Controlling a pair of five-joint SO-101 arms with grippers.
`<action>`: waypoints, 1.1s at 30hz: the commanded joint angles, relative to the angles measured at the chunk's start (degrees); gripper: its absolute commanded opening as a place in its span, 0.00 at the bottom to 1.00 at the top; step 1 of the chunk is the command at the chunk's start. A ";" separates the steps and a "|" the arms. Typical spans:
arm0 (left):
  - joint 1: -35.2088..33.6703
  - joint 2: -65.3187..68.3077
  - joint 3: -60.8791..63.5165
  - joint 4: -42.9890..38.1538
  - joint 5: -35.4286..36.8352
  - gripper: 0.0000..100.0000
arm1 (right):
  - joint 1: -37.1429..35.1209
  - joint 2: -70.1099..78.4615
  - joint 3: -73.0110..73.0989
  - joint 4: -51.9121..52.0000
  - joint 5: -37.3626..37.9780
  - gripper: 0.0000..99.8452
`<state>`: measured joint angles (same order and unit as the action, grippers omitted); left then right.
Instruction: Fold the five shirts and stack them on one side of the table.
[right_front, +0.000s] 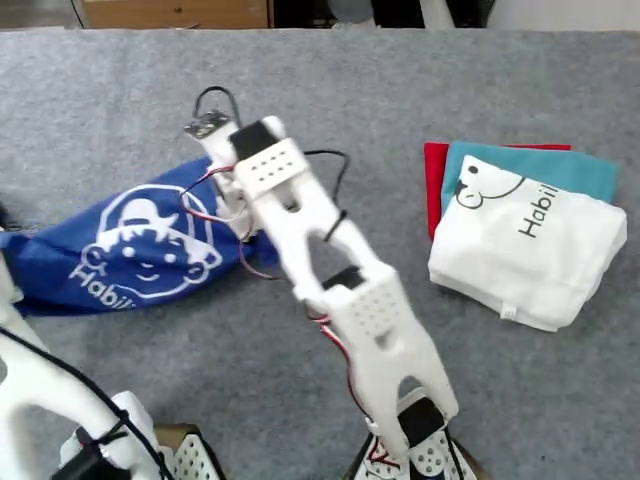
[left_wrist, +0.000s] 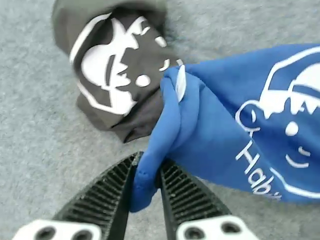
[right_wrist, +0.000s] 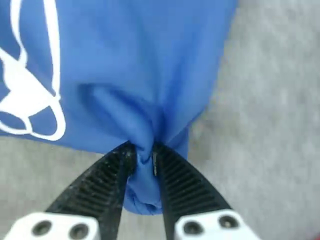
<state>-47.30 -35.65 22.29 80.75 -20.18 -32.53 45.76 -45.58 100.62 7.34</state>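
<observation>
The blue shirt (right_front: 130, 245) lies stretched across the left half of the grey counter (right_front: 400, 90), long axis running side to side. The left tool (left_wrist: 146, 175) pinches one bunched end beside a dark shirt (left_wrist: 115, 65). The right tool (right_wrist: 142, 157) clamps the other end. A folded stack (right_front: 525, 235) sits at the right.

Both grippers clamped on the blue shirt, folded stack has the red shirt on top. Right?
No: the white shirt is on top, with the red shirt beneath it, per the high view. The left gripper and right gripper are both clamped on the blue shirt.
</observation>
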 joint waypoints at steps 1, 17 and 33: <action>4.79 3.08 -6.29 0.70 4.13 0.03 | 3.60 -20.35 21.41 0.62 2.81 0.01; 17.63 23.12 -44.70 10.37 15.38 0.03 | 10.73 -76.53 45.05 -5.54 13.98 0.01; 29.23 49.85 -90.51 -0.70 25.05 0.03 | 18.20 -73.10 30.55 -39.74 3.34 0.01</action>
<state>-20.13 10.77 -61.05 81.89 4.35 -15.12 -26.95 -15.08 67.30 11.12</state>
